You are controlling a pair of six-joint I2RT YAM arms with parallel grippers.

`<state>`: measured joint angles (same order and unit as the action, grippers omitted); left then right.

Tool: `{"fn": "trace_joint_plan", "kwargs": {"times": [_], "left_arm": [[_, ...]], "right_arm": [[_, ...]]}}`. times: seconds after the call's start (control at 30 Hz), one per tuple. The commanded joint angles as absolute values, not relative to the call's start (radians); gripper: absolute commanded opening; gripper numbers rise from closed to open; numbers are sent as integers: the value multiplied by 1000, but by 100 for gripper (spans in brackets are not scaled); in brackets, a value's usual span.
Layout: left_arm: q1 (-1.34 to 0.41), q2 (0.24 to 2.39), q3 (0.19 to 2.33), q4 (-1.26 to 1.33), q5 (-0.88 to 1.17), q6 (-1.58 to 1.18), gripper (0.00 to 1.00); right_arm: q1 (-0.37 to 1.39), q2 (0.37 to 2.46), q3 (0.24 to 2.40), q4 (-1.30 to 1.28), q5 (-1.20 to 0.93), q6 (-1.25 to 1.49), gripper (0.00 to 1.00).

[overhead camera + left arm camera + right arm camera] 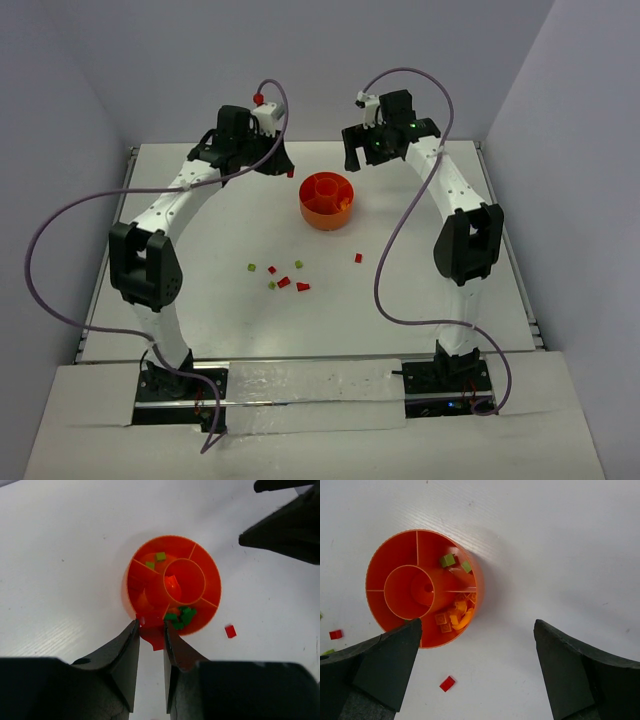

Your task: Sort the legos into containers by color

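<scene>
Just ahead of the left tool [151,625], narrowed on a red brick [154,641]: divided orange bowl [206,562] already holding light-green, dark-green and orange bricks apart. Right tool [476,625] wide, empty. Nearer the front, seven-odd red and green bricks [284,282] unsorted on desk [210,310].

White table [340,320] w/ orange bowl [322,218] toward the back, approx center; loose red + green legos [284,282] scattered nearer front, one red off right.
</scene>
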<state>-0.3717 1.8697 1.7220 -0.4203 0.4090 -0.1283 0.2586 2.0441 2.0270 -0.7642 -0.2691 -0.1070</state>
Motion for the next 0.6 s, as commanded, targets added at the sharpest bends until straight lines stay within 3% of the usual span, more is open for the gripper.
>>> {"fn": "trace_joint_plan", "kwargs": {"times": [0.0, 0.57], "left_arm": [[-370, 1952, 1826, -301, 455, -176, 23], [-388, 2091, 1870, -299, 527, -193, 24]], "right_arm": [[241, 1976, 2057, -780, -255, -131, 100], [213, 2013, 2084, -815, -261, -148, 100]]}}
